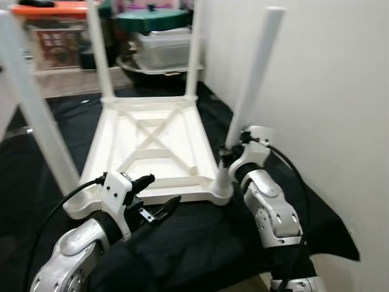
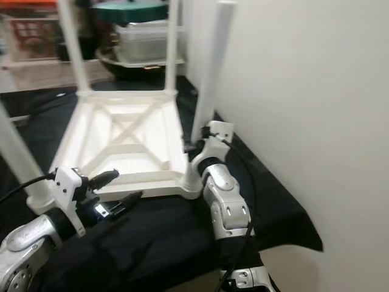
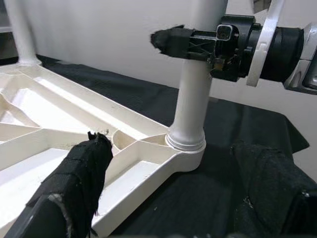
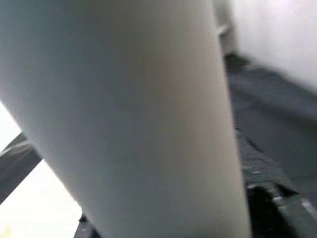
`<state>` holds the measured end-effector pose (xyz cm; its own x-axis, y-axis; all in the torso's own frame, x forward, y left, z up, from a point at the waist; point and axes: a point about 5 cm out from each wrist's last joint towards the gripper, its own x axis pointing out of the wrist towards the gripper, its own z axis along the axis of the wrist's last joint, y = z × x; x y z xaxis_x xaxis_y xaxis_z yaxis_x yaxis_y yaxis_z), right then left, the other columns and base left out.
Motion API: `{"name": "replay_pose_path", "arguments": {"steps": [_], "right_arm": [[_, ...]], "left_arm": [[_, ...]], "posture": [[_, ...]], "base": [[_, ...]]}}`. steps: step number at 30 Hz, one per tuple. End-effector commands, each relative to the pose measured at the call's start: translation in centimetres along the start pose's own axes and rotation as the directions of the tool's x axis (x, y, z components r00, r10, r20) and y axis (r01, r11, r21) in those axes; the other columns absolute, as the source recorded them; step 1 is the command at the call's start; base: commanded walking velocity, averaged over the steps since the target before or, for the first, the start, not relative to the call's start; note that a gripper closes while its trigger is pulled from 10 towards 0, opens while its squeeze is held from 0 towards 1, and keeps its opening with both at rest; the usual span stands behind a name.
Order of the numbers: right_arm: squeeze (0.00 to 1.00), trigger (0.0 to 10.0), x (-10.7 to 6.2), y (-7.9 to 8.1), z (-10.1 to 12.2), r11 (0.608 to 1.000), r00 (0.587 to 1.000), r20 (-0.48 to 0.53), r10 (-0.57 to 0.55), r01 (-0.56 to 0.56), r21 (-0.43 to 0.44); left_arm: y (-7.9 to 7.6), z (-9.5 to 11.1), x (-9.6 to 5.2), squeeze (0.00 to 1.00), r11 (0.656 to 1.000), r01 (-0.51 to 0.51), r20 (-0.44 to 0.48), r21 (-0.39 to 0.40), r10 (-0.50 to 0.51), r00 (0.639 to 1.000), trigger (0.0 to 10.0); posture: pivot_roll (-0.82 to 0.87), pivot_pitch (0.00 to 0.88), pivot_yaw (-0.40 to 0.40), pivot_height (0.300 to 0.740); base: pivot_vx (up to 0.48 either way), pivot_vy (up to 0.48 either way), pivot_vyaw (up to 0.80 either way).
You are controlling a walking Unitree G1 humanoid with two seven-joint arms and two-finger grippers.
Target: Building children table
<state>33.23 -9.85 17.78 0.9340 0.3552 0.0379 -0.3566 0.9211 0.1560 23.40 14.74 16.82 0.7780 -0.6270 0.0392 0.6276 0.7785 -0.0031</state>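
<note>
1. Left eye view: a white plastic table point(image 1: 152, 146) lies upside down on a black cloth point(image 1: 200, 243), with four legs standing up from its corners. Behind it, on the far side, are storage boxes point(image 1: 161, 45) and a green lid. The left gripper point(image 1: 159, 196) is near the table's near edge, the arm bent and coming in from the lower left; its two black fingers are spread apart and hold nothing.
2. Right eye view: the right arm rises from the bottom and bends toward the near right leg point(image 2: 209, 85). The right gripper point(image 2: 193, 148) sits at the lower part of this leg, beside the white wall point(image 2: 304, 91).
3. Left wrist view: here the socket of the near right leg is clear, and the right gripper's fingers point(image 3: 171, 40) are closed around the leg above it. One left finger is just beside the table's rim.
4. Right wrist view: the leg is very close and blurred, with dark cloth behind it.
</note>
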Motion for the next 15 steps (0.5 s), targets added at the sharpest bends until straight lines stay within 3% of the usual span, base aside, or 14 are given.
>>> {"name": "replay_pose_path", "arguments": {"steps": [1, 3, 4, 6, 7, 8, 9, 10, 11, 12, 13, 14, 15], "right_arm": [[0.00, 10.0, 0.1, 1.5, 0.4, 0.932, 0.932, -0.022, 0.361, -0.361, 0.022], [0.00, 10.0, 0.1, 1.5, 0.4, 0.932, 0.932, -0.022, 0.361, -0.361, 0.022], [0.00, 10.0, -0.5, 2.4, 0.8, 0.784, 0.783, -0.055, 0.620, -0.621, -0.005], [0.00, 10.0, -0.5, 2.4, 0.8, 0.784, 0.783, -0.055, 0.620, -0.621, -0.005], [0.00, 10.0, -1.0, 2.8, 0.8, 0.655, 0.653, -0.091, 0.752, -0.755, -0.010], [0.00, 10.0, -1.0, 2.8, 0.8, 0.655, 0.653, -0.091, 0.752, -0.755, -0.010], [0.00, 0.0, 0.1, 2.0, -0.7, 0.724, 0.715, -0.171, 0.678, -0.690, -0.015], [0.00, 0.0, 0.1, 2.0, -0.7, 0.724, 0.715, -0.171, 0.678, -0.690, -0.015], [0.00, 0.0, 2.4, -1.1, -2.0, 0.954, 0.934, -0.220, 0.283, -0.297, -0.035], [0.00, 0.0, 2.4, -1.1, -2.0, 0.954, 0.934, -0.220, 0.283, -0.297, -0.035], [0.00, 0.0, 3.0, -2.9, -3.1, 0.998, 0.963, -0.267, -0.042, 0.026, -0.063], [0.00, 0.0, 3.0, -2.9, -3.1, 0.998, 0.963, -0.267, -0.042, 0.026, -0.063], [0.00, 0.0, 3.1, -3.8, -3.8, 0.972, 0.925, -0.299, -0.235, 0.218, -0.090]], "left_arm": [[0.3, -0.4, 0.0, 0.00, 1.000, 0.008, -0.024, -0.006, -0.008, 1.000, 10.0], [0.3, -0.4, 0.0, 0.00, 1.000, 0.008, -0.024, -0.006, -0.008, 1.000, 10.0], [0.4, -0.3, 0.1, 0.00, 1.000, 0.009, -0.022, 0.000, -0.009, 1.000, 10.0], [0.4, -0.3, 0.1, 0.00, 1.000, 0.009, -0.022, 0.000, -0.009, 1.000, 10.0], [0.4, -0.3, 0.1, 0.00, 1.000, 0.009, -0.021, 0.003, -0.009, 1.000, 10.0], [0.4, -0.3, 0.1, 0.00, 1.000, 0.009, -0.021, 0.003, -0.009, 1.000, 10.0], [0.3, -0.3, 0.0, 0.00, 1.000, 0.002, -0.019, 0.003, -0.002, 1.000, 10.0], [0.3, -0.3, 0.0, 0.00, 1.000, 0.002, -0.019, 0.003, -0.002, 1.000, 10.0], [0.2, -0.4, -0.2, 0.00, 1.000, -0.012, -0.018, 0.001, 0.012, 1.000, 10.0], [0.2, -0.4, -0.2, 0.00, 1.000, -0.012, -0.018, 0.001, 0.012, 1.000, 10.0], [0.2, -0.4, -0.4, 0.00, 1.000, -0.021, -0.019, -0.001, 0.021, 1.000, 10.0], [0.2, -0.4, -0.4, 0.00, 1.000, -0.021, -0.019, -0.001, 0.021, 1.000, 10.0], [0.1, -0.5, -0.5, 0.00, 1.000, -0.027, -0.020, -0.002, 0.026, 0.999, 10.0]], "posture": [[0.03, 0.000, -0.048, 0.740], [0.03, 0.000, -0.048, 0.740], [0.03, 0.000, -0.055, 0.740], [0.03, 0.000, -0.055, 0.740], [0.04, 0.000, -0.060, 0.740], [0.04, 0.000, -0.060, 0.740], [0.06, 0.000, -0.084, 0.740], [0.06, 0.000, -0.084, 0.740], [0.06, 0.000, -0.084, 0.740], [0.06, 0.000, -0.084, 0.740], [0.06, 0.000, -0.087, 0.740], [0.06, 0.000, -0.087, 0.740], [0.06, 0.000, -0.087, 0.740]], "base": [[0.000, 0.000, 0.00], [0.000, 0.000, 0.00], [0.000, 0.000, 0.00], [0.000, 0.000, 0.00], [0.000, 0.000, 0.00], [0.000, 0.000, 0.00], [0.000, 0.000, 0.00], [0.000, 0.000, 0.00], [0.000, 0.000, 0.00], [0.000, 0.000, 0.00], [0.000, 0.000, 0.00], [0.000, 0.000, 0.00], [0.000, 0.000, 0.00]]}}
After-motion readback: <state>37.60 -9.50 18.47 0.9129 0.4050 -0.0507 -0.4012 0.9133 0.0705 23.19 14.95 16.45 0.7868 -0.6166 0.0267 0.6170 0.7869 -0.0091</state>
